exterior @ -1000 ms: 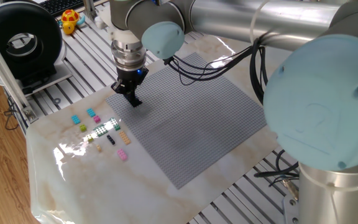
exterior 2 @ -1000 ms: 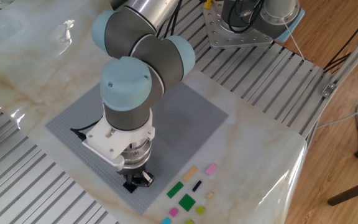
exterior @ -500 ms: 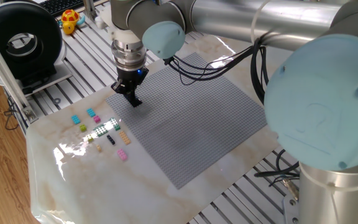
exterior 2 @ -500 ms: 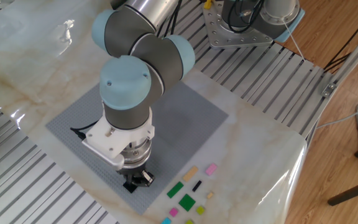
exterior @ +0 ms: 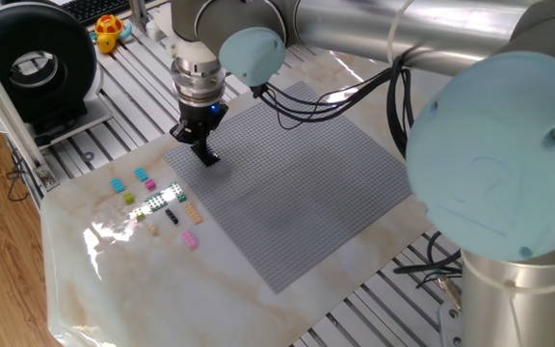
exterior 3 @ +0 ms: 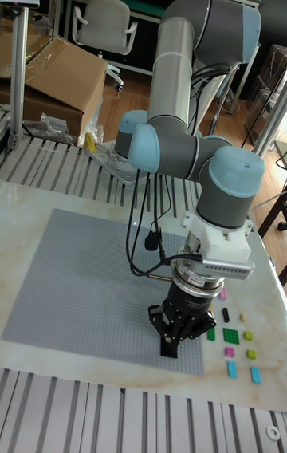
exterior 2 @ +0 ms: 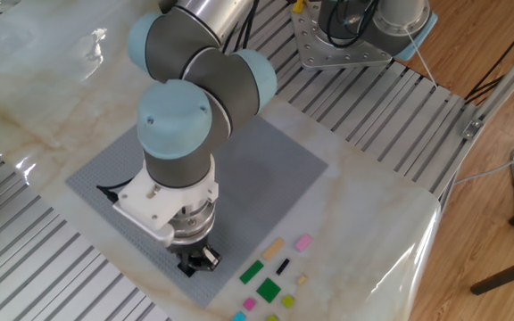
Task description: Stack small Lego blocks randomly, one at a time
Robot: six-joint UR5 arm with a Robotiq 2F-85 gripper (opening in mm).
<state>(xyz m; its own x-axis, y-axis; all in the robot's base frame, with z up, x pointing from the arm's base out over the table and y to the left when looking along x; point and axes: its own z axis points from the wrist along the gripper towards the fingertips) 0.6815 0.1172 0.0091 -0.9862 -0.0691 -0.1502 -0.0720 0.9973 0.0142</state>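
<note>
My gripper (exterior: pixel 203 154) stands at the near-left corner of the grey baseplate (exterior: pixel 297 183), its fingers drawn together on a small dark Lego block (exterior 3: pixel 169 352) that sits at the plate's surface. The same gripper (exterior 2: pixel 194 261) (exterior 3: pixel 174 340) shows in both other views. The loose small Lego blocks lie on the marble beside that corner: cyan (exterior: pixel 118 184), pink (exterior: pixel 190 239), black (exterior: pixel 171 217), tan (exterior 2: pixel 273 247), green (exterior 2: pixel 268 289) and yellow-green (exterior 3: pixel 250 354). Glare covers part of the green ones in one fixed view.
A black round device (exterior: pixel 32 63) and a yellow toy (exterior: pixel 109 31) sit on the slotted aluminium frame behind the marble. Black cables (exterior: pixel 326 96) hang from the arm over the baseplate. The marble ends close beyond the loose blocks.
The arm has shifted very slightly, the wrist drifting a little to the left. The gripper's tips stay at the same corner of the baseplate, and the loose blocks have not moved.
</note>
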